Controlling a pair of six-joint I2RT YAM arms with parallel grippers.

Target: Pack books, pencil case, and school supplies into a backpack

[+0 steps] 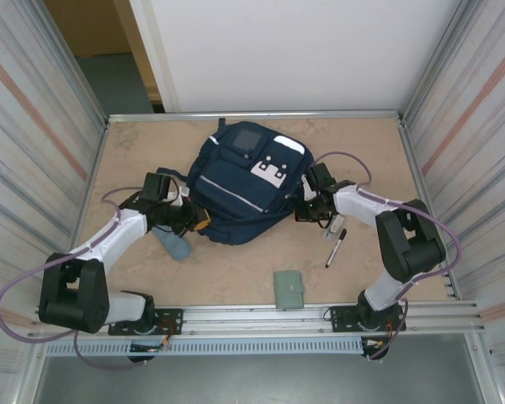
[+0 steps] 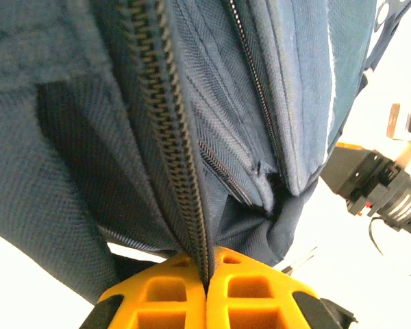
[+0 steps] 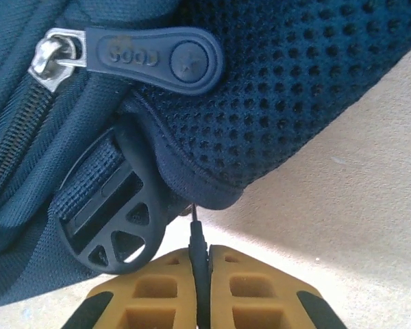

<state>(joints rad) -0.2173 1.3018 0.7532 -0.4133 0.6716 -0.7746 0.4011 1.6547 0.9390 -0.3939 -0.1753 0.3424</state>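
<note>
The navy backpack (image 1: 240, 185) lies flat in the middle of the table, one arm at each side of it. At its near left edge my left gripper (image 2: 207, 274) is shut on the zip edge (image 2: 171, 137) of the backpack (image 2: 260, 103); from above that gripper (image 1: 195, 224) is at the bag's lower left corner. At the bag's right side my right gripper (image 3: 201, 264) is shut on a thin dark pull tab under the mesh fabric (image 3: 294, 89); the top view has it (image 1: 308, 208) against the bag. The slate-blue pencil case (image 1: 173, 245) lies beside my left gripper. Of the books, only the grey-green booklet is in view.
A black marker (image 1: 335, 248) lies right of the bag near my right forearm. A grey-green booklet (image 1: 289, 289) sits by the front rail. A black buckle (image 3: 109, 212) and a second zip pull (image 3: 154, 60) are close above my right fingers. Metal walls surround the table.
</note>
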